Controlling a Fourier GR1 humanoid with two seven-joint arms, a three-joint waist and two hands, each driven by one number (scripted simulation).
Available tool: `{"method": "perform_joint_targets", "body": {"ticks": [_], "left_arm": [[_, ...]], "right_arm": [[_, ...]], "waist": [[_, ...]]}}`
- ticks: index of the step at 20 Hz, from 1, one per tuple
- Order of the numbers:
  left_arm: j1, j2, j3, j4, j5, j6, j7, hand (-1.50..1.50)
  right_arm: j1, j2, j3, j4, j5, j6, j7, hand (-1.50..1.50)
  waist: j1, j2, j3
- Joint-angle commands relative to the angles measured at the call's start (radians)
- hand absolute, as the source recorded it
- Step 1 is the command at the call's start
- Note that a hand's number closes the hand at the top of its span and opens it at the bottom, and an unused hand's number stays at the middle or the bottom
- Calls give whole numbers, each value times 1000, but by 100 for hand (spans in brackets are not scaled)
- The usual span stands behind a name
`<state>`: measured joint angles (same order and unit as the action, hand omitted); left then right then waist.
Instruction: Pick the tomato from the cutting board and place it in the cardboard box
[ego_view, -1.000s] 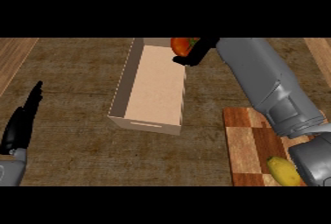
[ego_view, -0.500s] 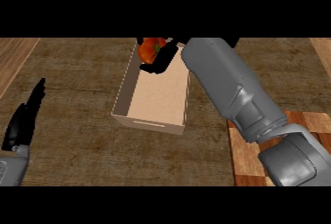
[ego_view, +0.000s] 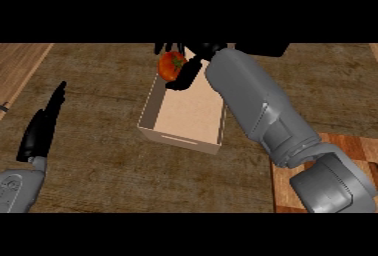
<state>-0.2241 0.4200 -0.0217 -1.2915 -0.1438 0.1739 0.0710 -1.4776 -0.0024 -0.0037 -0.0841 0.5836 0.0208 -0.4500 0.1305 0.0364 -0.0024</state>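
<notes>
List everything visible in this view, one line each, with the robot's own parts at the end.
tomato: one, red-orange, held over the far end of the cardboard box.
cardboard box: one, tan, open-topped, at the counter's middle.
cutting board: one, striped brown wood, lower right, partly behind the right forearm.
counter: one, dark brown wood grain, with a lighter strip at the upper left.
left hand: one, black, open, fingers up, at the left edge.
right hand: one, black, curled round the tomato, top centre.
</notes>
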Motion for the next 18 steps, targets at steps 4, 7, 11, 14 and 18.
{"method": "perform_joint_targets", "body": {"ticks": [4,7,11,14,18], "left_arm": [[-28,-18,-29,13,-26,-5,-14,0],[-60,-18,-6,8,-6,-7,25,0],[-15,-15,-13,-10,-12,-11,16,0],[-29,-10,-5,9,-19,-6,9,0],[11,-16,7,18,-23,15,-10,0]], "right_arm": [[47,2,-5,36,-36,18,15,-150],[73,2,-22,9,-53,10,-63,-150],[75,2,-81,-21,-128,-22,-106,-150],[46,2,-145,-33,-200,-28,-97,-150],[68,2,-219,-46,-267,-20,-123,-150]], "waist": [[41,10,0],[17,12,1],[28,4,3],[18,4,2],[-24,3,2]]}}
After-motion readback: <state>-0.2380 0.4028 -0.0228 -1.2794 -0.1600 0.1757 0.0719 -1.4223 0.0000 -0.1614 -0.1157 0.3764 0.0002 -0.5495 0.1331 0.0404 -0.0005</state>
